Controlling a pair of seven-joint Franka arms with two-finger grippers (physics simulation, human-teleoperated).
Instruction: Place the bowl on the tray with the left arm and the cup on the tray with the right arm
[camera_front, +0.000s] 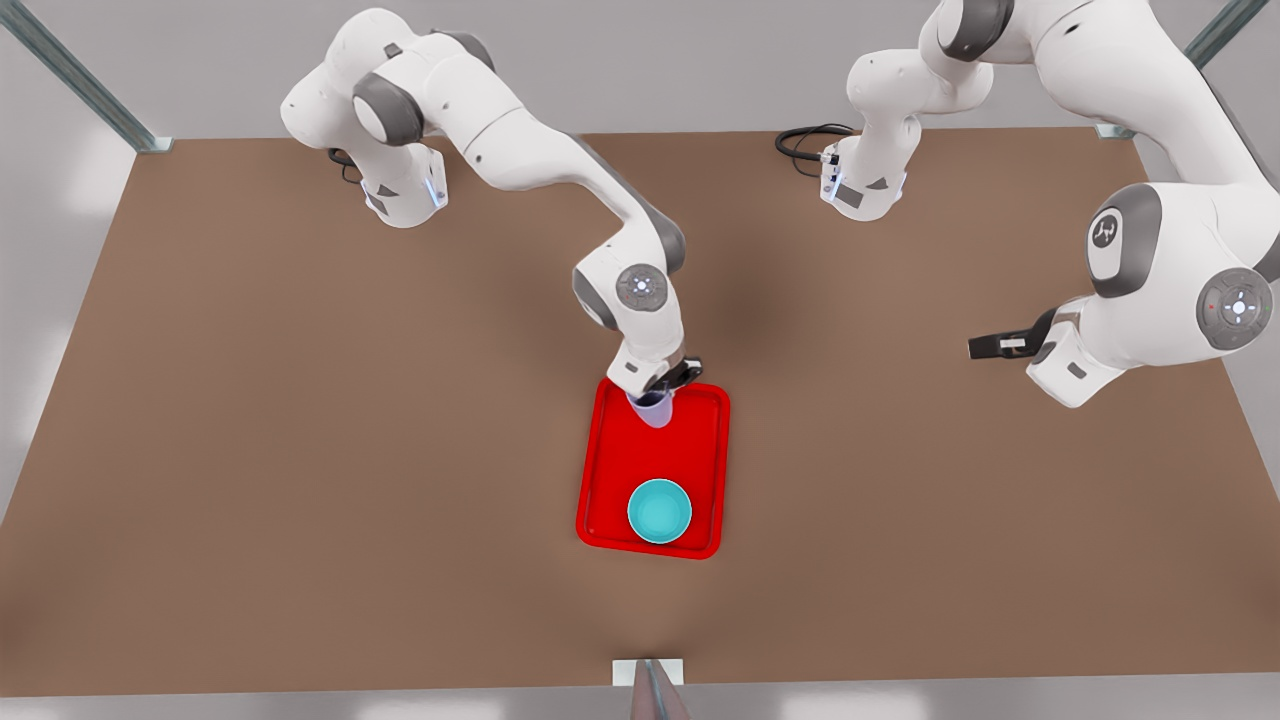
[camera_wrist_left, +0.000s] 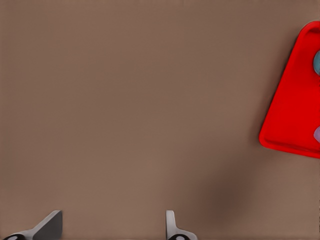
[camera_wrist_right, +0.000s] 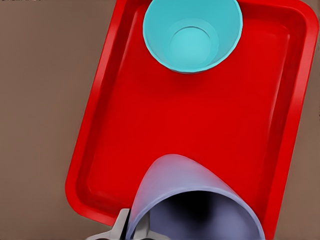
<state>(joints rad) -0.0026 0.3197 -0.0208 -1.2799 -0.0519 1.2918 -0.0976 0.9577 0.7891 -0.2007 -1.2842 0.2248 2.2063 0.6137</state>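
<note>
- Cup (camera_front: 654, 408), pale lavender and tapered, is seen at the far end of the red tray (camera_front: 700, 470), tilted rather than upright: in the right wrist view the cup (camera_wrist_right: 192, 200) shows its dark open mouth toward the camera, its long axis leaning toward the middle of the tray (camera_wrist_right: 150, 130).
- The cup is gripped by the right gripper (camera_front: 660, 388), which is closed on its rim; one grey finger (camera_wrist_right: 120, 227) is seen pressed against the outside wall of the cup.
- Whether the base of the cup touches the tray floor cannot be told.
- The bowl (camera_front: 660, 511), turquoise and round, is set upright on the tray at the end away from the right gripper, its mouth facing up; in the right wrist view the bowl (camera_wrist_right: 192, 32) lies well apart from the cup, with bare red floor between them.
- The long axis of the tray runs from the cup to the bowl; its raised rim passes close beside both.
- The left gripper (camera_front: 990, 346) is held over the bare brown table (camera_front: 300, 450), well away from the tray, and waits there.
- In the left wrist view its fingers (camera_wrist_left: 50, 226) are spread apart with nothing between them, and a corner of the tray (camera_wrist_left: 290, 115) is seen off to one side.
</note>
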